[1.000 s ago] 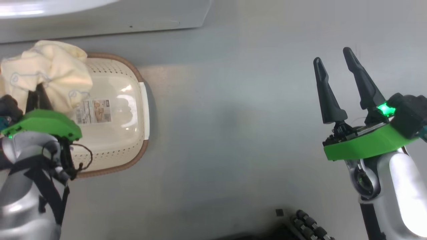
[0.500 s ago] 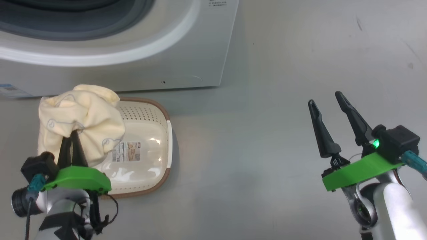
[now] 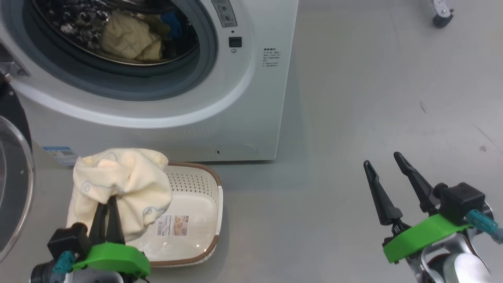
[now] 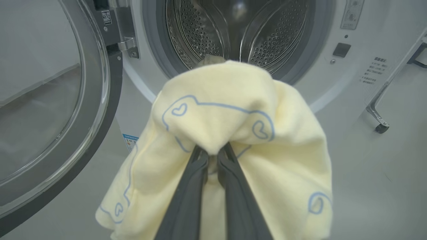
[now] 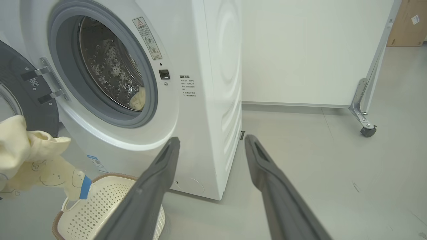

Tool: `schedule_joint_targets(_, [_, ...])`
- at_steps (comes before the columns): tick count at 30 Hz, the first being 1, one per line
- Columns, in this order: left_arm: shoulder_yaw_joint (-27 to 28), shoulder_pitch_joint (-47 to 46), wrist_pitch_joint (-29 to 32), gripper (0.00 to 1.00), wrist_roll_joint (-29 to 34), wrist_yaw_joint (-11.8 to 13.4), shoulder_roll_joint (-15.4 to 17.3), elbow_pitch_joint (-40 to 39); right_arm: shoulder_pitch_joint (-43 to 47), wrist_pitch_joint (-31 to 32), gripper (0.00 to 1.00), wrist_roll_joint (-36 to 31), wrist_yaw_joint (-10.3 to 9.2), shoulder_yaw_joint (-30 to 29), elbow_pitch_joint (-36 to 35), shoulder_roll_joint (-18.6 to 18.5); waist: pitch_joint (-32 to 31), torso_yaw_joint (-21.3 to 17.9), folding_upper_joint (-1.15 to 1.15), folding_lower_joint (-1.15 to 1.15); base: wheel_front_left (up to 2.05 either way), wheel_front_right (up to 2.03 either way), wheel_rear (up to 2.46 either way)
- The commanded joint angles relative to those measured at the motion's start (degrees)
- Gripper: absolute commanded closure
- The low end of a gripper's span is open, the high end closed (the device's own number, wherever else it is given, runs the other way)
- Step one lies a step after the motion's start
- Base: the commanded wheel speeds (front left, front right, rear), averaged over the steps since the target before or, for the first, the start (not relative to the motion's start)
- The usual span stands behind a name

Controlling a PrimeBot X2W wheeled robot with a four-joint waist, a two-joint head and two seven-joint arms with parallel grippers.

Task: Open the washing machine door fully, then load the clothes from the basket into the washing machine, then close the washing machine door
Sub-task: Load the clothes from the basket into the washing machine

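My left gripper (image 3: 109, 201) is shut on a cream-yellow garment (image 3: 122, 182) with faint blue outline prints, held up over the left end of the basket (image 3: 196, 204). In the left wrist view the garment (image 4: 230, 110) drapes over my gripper (image 4: 213, 150) and faces the steel drum. The washing machine (image 3: 243, 98) stands behind the basket. Its door (image 3: 13, 184) is swung wide open on the left. More of the clothes (image 3: 125, 39) lie inside the drum. My right gripper (image 3: 381, 159) hangs open and holds nothing, far right over bare floor.
The basket (image 5: 100, 206) sits on the floor against the machine's front, with its labelled bottom showing. A white panel on a castor (image 5: 367, 130) stands to the machine's right, with a cardboard box (image 5: 407, 23) behind it. Open grey floor (image 3: 353, 118) spreads to the right.
The head view has tilted up, bringing the machine's opening and drum into sight. My left gripper keeps its hold on the garment over the basket. The right gripper stays open.
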Motion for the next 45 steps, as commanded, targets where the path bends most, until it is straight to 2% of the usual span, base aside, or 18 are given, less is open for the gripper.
schedule_joint_targets(1, [1.8,-0.2,0.4,1.00,1.0,0.7,1.8,-3.5,-0.2,0.5,0.00,-0.6,-0.16,1.1,-2.5,-0.4,-2.8,1.2,-0.01,0.01,0.00,0.00,0.00])
schedule_joint_targets(18, [0.8,6.6,4.3,1.00,0.3,3.0,2.3,-10.5,4.1,2.9,0.00,-0.8,-0.16,0.8,-5.2,-0.4,-7.6,2.0,-0.01,0.01,0.00,0.00,0.00])
schedule_joint_targets(35, [0.4,6.4,5.0,1.00,-0.2,3.2,2.8,-10.7,4.2,2.7,0.00,-0.1,-0.16,1.5,-4.9,-0.4,-8.1,2.0,-0.01,0.01,0.00,0.00,0.00])
schedule_joint_targets(45, [0.5,3.3,5.0,1.00,-1.0,2.6,2.9,-8.2,3.8,2.7,0.00,0.2,-0.16,2.5,-4.8,-0.4,-7.4,0.1,-0.01,0.01,0.00,0.00,0.00])
